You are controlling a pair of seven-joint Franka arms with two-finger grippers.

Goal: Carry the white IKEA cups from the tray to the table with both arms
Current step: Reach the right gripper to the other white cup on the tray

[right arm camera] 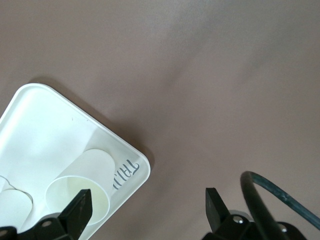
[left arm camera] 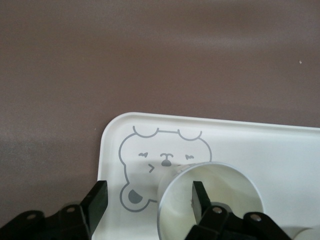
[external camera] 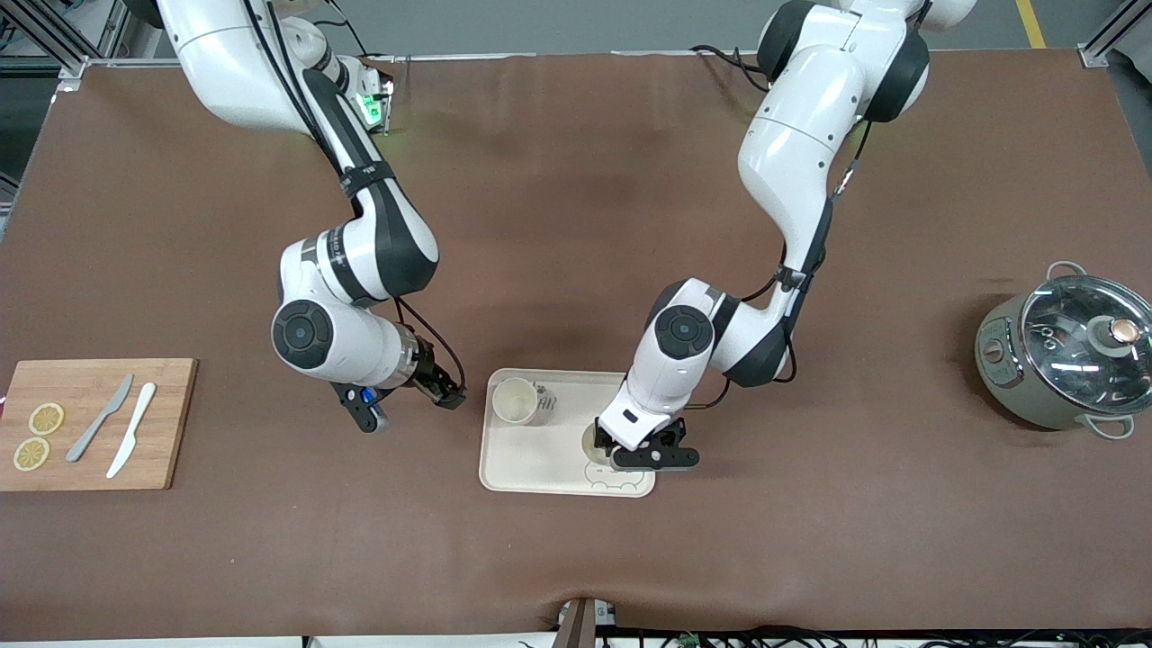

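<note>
Front view: surface (external camera: 576, 225) holds the tray (external camera: 531, 463) with both cups on it, so nothing moved yet. Left hand (left arm camera: 150, 200) straddles one cup's (left arm camera: 220, 185) rim, fingers not clamped; right hand (right arm camera: 147, 210), spread wide, hangs by the other cup (external camera: 516, 400).

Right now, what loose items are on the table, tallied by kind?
White cups: 2
Tray: 1
Cutting board: 1
Knives: 2
Lemon slices: 2
Pot with glass lid: 1
Total: 9
</note>
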